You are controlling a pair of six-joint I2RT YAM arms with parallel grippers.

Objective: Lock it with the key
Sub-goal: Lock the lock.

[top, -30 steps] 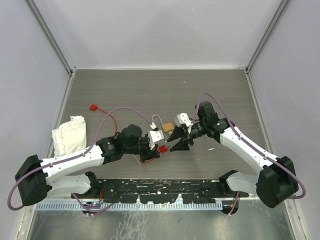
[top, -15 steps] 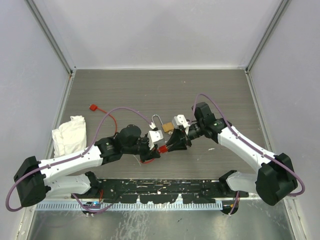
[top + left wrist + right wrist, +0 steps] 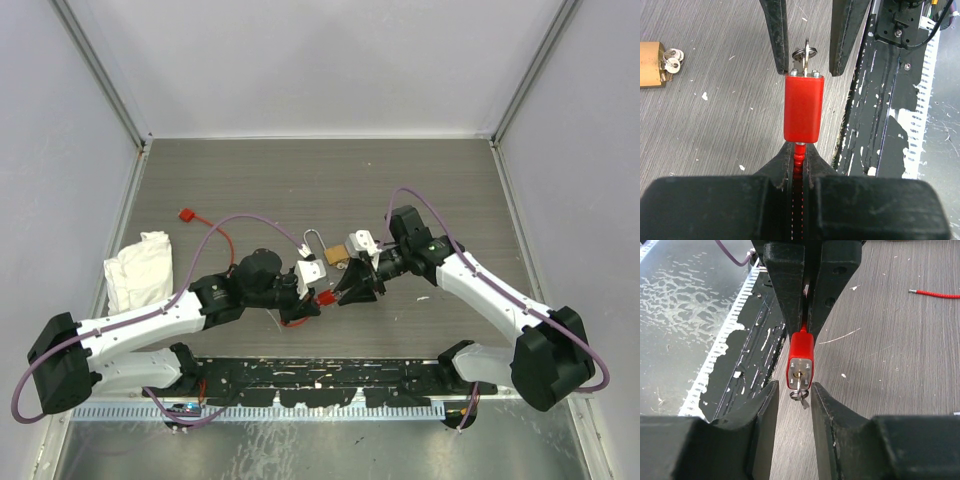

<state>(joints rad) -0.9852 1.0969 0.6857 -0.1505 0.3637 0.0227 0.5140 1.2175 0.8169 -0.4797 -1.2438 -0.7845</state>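
Note:
A red padlock (image 3: 804,107) hangs off the table with my left gripper (image 3: 800,150) shut on the red cable at its top. From above, the lock (image 3: 325,298) lies between the two grippers. The key (image 3: 800,388) sticks in the keyhole in the lock's bottom face, and a small ring with another key hangs from it. My right gripper (image 3: 794,390) is open, one finger on each side of the key with a gap on both sides. In the left wrist view the key ring (image 3: 805,52) shows between the right gripper's fingers (image 3: 777,35).
A brass padlock (image 3: 337,256) with an open silver shackle and its own keys (image 3: 671,59) lies just behind the grippers. Red cable (image 3: 215,230) trails to the back left. A white cloth (image 3: 140,268) sits at the left edge. A black rail (image 3: 320,380) runs along the front.
The right gripper has slid a little left toward the red padlock, and its jaws have narrowed around the key. The left gripper and the lock have stayed still.

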